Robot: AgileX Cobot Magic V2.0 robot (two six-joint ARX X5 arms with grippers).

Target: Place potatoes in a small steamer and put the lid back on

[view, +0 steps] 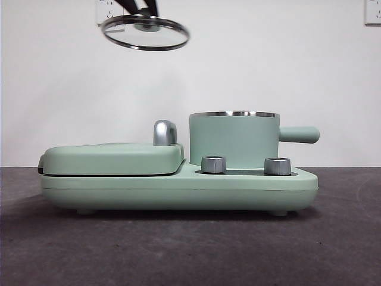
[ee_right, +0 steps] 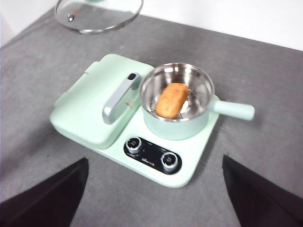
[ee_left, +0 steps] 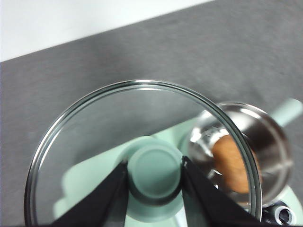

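One potato (ee_right: 172, 100) already lies in the small steamer (ee_right: 176, 124), an oblong orange-brown lump with a rough skin resting on what looks like a wire rack inside the shiny steel bowl, so the first half of the job seems done and the lid is the step in hand. The left gripper (ee_left: 155, 171) holds the lid (view: 145, 32) high in the air, up and off to the side of the pot rather than over it, its black jaws pinched against the sides of the little mint-green knob (ee_left: 155, 172). The lid is a round pane of clear glass in a thin bright steel rim, and it hangs slightly tilted. The steamer is a squat mint-green cylinder with a steel lip and a stubby side handle (view: 299, 134), sitting on a matt green cooker base (view: 178, 189) beside a flat griddle cover (view: 113, 158) with a chrome handle (ee_right: 119, 98) (two ribbed metal dials (ee_right: 152, 152) face the front). The right gripper (ee_right: 154, 198) hangs back above the table with its jaws spread wide, holding nothing. I'd judge the next move calls for carrying the lid across until it is centred above the rim, levelling it, and lowering it gently so glass and steel seat without knocking.
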